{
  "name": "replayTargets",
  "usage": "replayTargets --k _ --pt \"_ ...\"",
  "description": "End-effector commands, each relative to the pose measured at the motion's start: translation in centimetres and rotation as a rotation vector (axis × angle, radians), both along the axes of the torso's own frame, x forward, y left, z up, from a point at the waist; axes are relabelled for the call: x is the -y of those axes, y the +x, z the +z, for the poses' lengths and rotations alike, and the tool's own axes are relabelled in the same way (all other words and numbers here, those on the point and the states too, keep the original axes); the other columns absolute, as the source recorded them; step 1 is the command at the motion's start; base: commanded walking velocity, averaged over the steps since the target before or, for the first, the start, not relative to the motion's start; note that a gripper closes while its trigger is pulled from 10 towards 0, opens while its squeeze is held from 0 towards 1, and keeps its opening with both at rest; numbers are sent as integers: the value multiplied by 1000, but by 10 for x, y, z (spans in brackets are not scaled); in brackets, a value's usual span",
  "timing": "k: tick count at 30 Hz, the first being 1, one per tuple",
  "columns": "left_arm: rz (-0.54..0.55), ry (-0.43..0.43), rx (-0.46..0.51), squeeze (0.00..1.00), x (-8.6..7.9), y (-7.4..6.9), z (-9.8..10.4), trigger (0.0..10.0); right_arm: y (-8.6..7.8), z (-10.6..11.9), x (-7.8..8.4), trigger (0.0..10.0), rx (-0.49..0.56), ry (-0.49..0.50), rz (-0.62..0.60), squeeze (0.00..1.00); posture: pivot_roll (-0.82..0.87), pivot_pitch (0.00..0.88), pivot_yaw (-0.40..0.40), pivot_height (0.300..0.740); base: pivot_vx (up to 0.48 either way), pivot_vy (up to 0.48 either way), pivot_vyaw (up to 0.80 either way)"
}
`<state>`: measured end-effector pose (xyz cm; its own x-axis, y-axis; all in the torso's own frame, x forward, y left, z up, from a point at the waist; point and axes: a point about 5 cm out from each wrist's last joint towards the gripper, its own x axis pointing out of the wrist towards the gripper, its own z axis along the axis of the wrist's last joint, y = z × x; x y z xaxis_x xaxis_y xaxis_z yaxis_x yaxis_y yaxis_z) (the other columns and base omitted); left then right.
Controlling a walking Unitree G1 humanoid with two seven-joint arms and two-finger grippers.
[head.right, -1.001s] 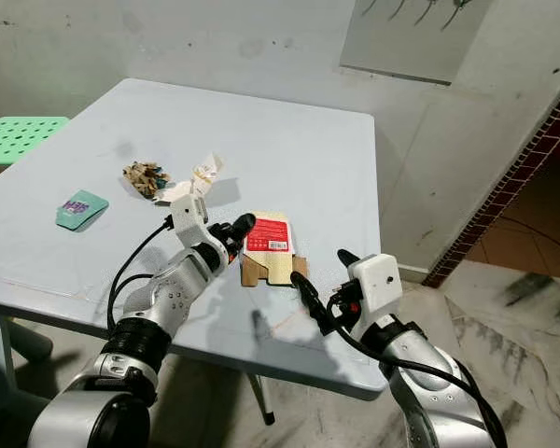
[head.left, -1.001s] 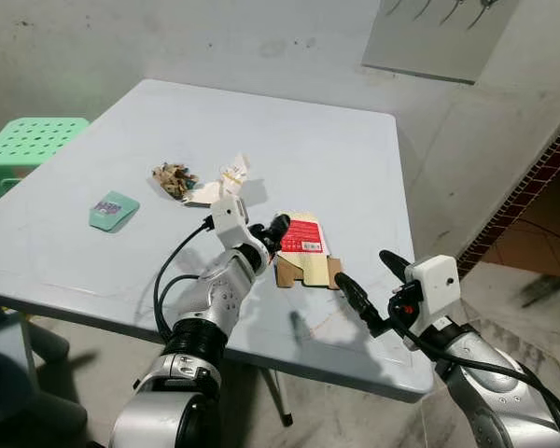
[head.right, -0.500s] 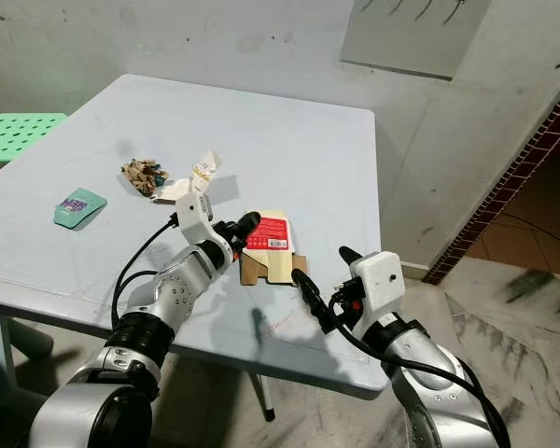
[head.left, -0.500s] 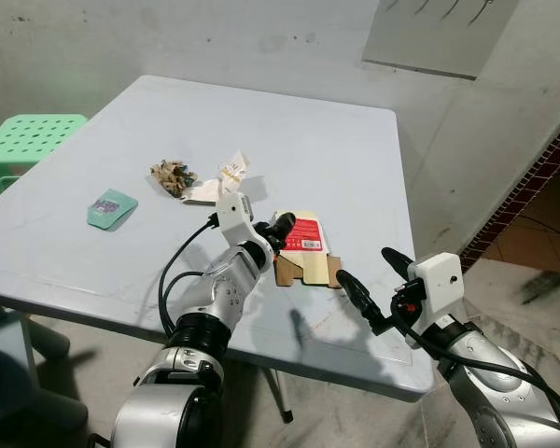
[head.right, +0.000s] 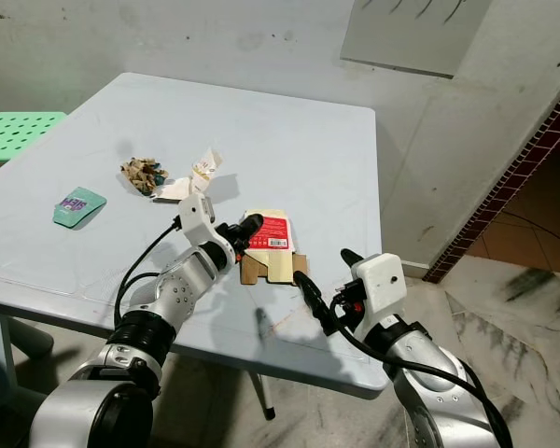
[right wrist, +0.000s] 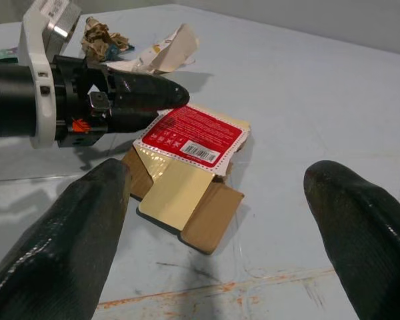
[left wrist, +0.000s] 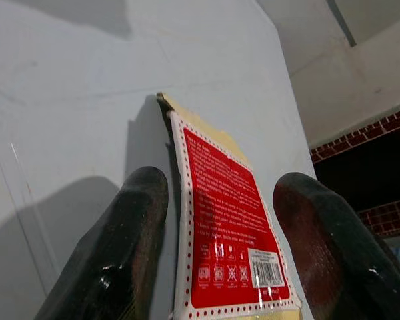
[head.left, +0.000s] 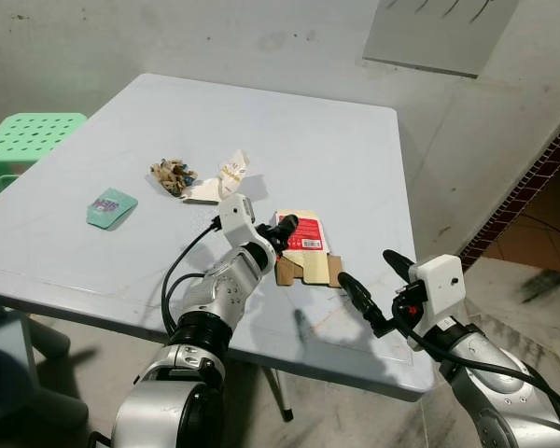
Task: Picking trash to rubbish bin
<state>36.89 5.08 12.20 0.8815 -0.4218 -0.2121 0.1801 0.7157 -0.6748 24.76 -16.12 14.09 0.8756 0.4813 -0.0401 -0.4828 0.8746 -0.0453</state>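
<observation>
Left gripper point(left wrist: 220, 233) hovers spread wide astride the far end of the flattened red carton point(head.left: 303, 245) lying on the grey table point(head.left: 355, 149), while the right gripper point(head.left: 373, 289), also open, waits just beside it.

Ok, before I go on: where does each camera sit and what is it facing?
Left and right eye views: on the head, looking down at the table; both silver arms show.
Left wrist view: along the left gripper, jaws open around the red box.
Right wrist view: along the open right gripper, facing the same box and the left gripper.
</observation>
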Motion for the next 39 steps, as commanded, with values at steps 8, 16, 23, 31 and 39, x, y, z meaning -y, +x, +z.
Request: replayTargets --k 8,16,23,31,39 --pt "-113 -126 -14 0 51 -7 17 10000 -3 6 5 10000 19 -11 -19 0 -158 93 -37 740 0 0 0" --pt "-140 -139 -17 0 61 -8 20 10000 -4 6 4 10000 18 -12 -20 0 -164 96 -35 740 0 0 0" --pt "-157 -148 -21 0 67 -9 21 10000 -4 6 5 10000 18 -12 -25 0 -168 101 -33 740 0 0 0" --pt "-174 -158 -37 0 70 -11 19 10000 -6 6 6 10000 18 -12 -34 0 -176 108 -26 740 0 0 0" --pt "-202 -174 -39 0 76 -14 18 3725 -8 5 7 10000 16 -15 -51 0 -188 117 -16 740 0 0 0"
